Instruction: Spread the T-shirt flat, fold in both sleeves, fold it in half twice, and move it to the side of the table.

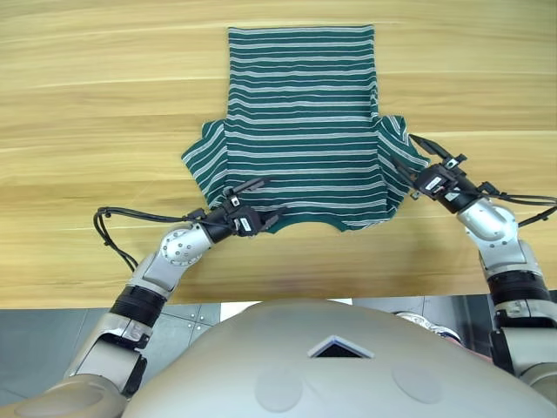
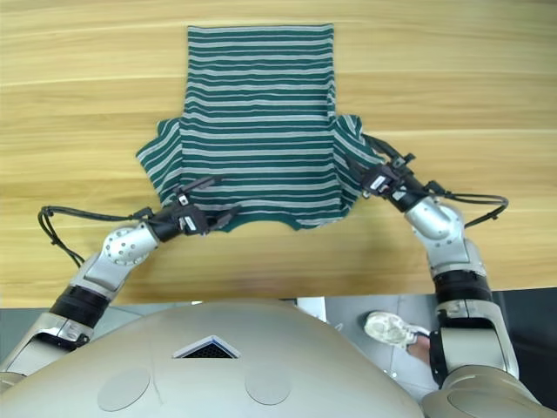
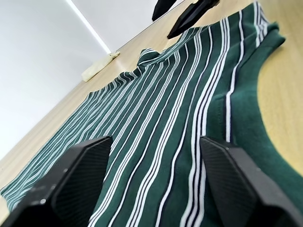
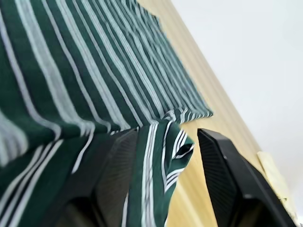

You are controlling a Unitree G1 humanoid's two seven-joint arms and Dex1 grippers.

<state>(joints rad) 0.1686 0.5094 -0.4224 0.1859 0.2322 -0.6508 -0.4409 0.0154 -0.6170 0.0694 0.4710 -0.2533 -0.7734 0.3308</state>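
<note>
Spreading done, folding barely begun.
Seen flat at upper centre of the frame on the table point(image 1: 104, 87): the T-shirt point(image 1: 302, 122). With left gripper point(image 1: 272, 197) parted beside the collar, right gripper point(image 1: 405, 157) parted astride the right sleeve point(image 4: 163, 151), unclamped. Still owed: sleeve folds, two halvings, move aside.

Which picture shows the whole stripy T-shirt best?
The left eye view: the whole T-shirt lies on the table, nothing cut off. The right eye view shows the same. The wrist views catch close-up striped parts of it.
</note>
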